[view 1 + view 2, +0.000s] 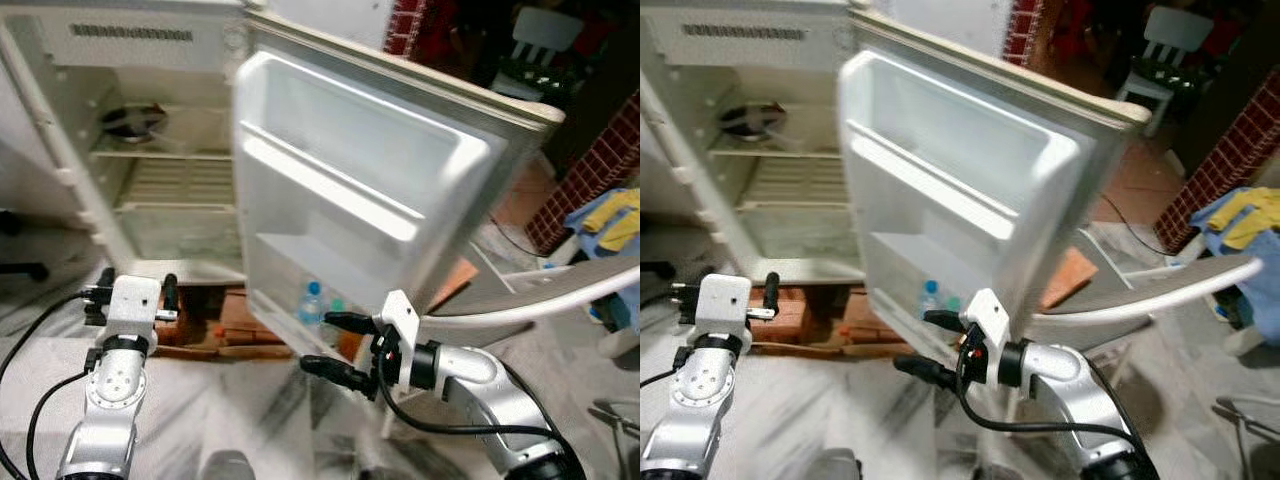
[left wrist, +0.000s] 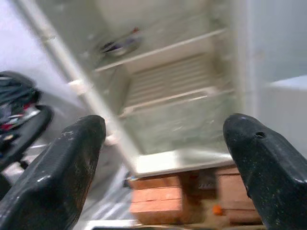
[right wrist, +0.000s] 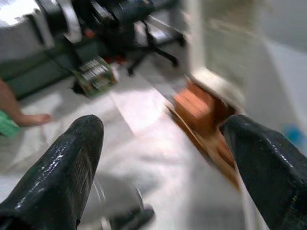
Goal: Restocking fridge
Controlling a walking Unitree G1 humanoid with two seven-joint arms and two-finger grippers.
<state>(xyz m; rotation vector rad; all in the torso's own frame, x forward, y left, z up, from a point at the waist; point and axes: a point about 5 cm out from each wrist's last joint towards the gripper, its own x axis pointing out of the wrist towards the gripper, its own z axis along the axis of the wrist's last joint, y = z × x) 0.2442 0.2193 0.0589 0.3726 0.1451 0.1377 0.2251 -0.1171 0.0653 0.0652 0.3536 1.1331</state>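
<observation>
A white fridge point(image 1: 180, 205) stands open on red bricks point(image 1: 215, 325), its wire shelves nearly bare. The door point(image 1: 400, 150) swings out toward me. In the door's lowest shelf stand a bottle with a blue cap point(image 1: 313, 300) and a second one with a green cap point(image 1: 337, 306). My right gripper point(image 1: 338, 347) is open, just below and in front of that shelf, holding nothing. My left gripper point(image 1: 138, 285) is open too, low in front of the fridge's bottom edge. In the left wrist view, the left gripper point(image 2: 165, 127) faces the lower shelves.
A dark round item point(image 1: 133, 122) lies on the upper shelf. A grey chair with a white frame stands close on the right, beside a brick wall point(image 1: 600, 165) and blue and yellow cloth point(image 1: 612, 220). An office chair point(image 3: 144, 24) and a person's bare foot point(image 3: 24, 117) are nearby.
</observation>
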